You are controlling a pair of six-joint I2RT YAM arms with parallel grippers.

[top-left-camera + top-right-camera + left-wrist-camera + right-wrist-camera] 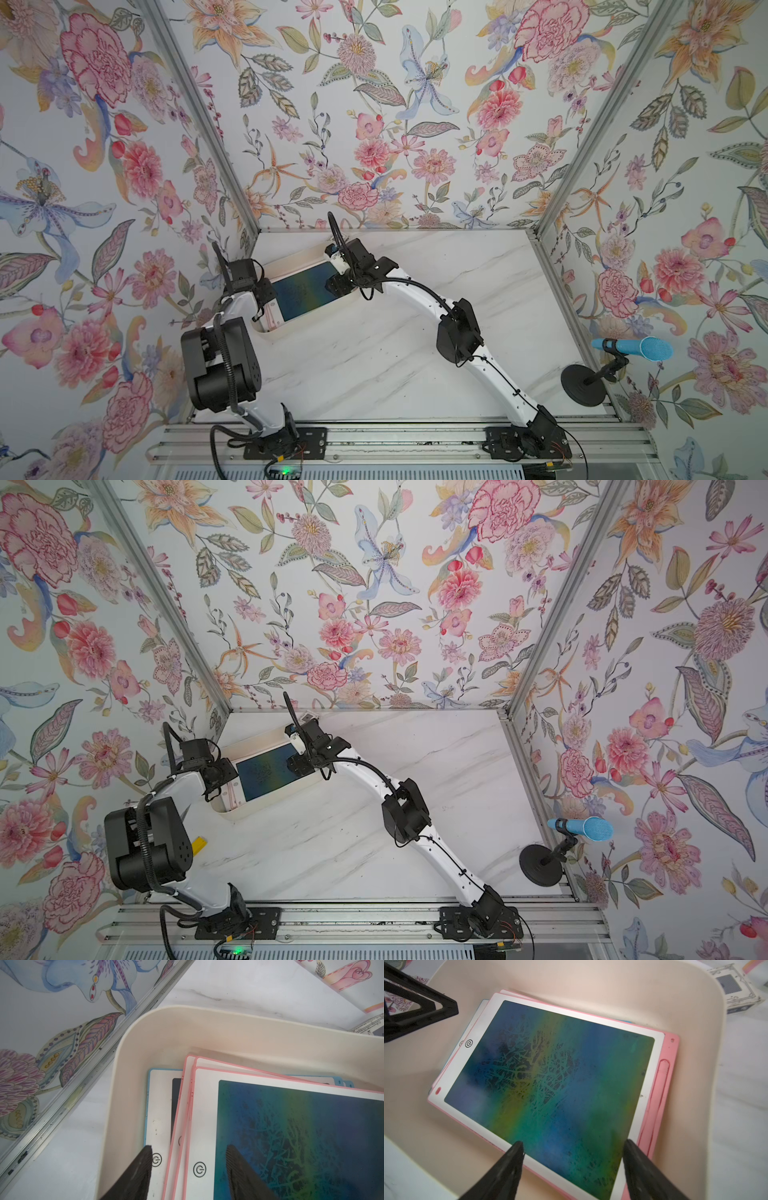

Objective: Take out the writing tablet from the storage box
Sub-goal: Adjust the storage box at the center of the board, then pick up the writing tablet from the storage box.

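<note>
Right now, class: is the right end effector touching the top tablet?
Cannot tell. In the right wrist view the right end effector stands open over the top tablet, but neither contact nor gap is plain.

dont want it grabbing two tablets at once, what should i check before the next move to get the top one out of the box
1. Writing tablet on top of the stack in the storage box, screen up: ok.
2. Right gripper open over its edge: ok.
3. Left gripper open, spanning its power-button end: ok.
4. Tablet gripped: not ok, neither gripper is shut on it.
5. Grip would miss the blue-edged tablet below: cannot tell.
</note>
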